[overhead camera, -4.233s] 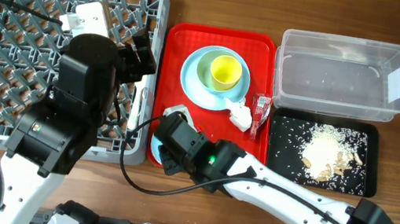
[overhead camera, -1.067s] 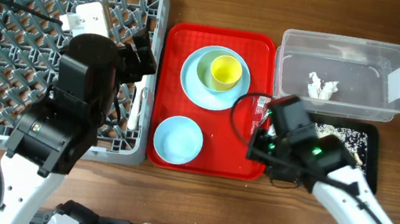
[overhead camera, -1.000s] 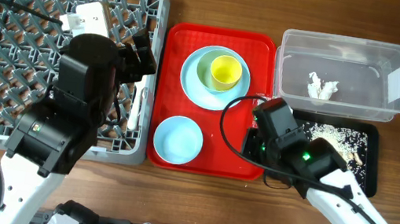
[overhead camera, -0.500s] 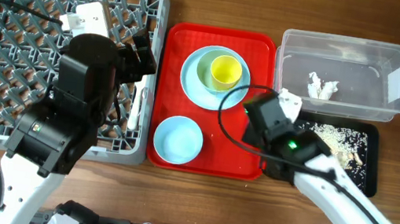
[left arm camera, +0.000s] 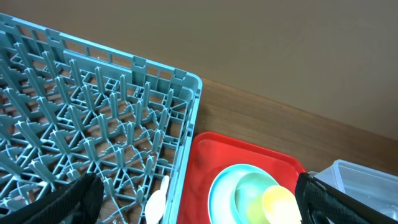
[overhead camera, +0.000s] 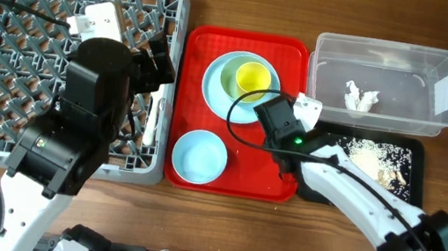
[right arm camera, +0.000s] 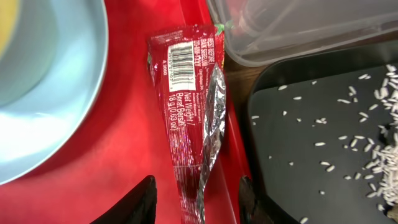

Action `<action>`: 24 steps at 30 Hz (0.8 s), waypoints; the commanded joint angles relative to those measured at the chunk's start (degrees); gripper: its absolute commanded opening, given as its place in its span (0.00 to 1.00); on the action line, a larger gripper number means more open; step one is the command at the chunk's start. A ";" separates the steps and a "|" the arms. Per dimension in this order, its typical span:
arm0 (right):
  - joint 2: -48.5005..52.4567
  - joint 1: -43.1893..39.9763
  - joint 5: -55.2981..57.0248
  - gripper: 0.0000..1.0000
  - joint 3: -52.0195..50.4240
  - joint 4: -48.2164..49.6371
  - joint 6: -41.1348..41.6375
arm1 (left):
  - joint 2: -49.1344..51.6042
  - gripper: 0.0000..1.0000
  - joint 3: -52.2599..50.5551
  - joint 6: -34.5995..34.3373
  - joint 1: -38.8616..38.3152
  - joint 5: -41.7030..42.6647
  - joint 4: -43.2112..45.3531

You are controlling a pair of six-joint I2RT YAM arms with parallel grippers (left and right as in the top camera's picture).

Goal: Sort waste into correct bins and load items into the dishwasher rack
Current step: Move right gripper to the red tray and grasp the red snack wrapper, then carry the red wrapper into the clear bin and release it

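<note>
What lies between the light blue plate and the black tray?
The red wrapper lies there, flat on the red tray, between the plate and the black tray. The right wrist view shows it.

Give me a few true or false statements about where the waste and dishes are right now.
The crumpled tissue lies in the clear tub. True.
The red wrapper is in the clear tub. False: it lies on the red tray, at its right edge, between the open fingers of the right gripper.
The yellow cup lies on its side. False: it stands upright in the green bowl.
Rice scraps lie in the black tray. True.
</note>
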 commanded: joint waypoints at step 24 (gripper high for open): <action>5.99 0.28 -1.36 0.04 0.04 1.95 -1.55 | -0.15 1.00 0.22 -0.94 0.31 0.07 0.15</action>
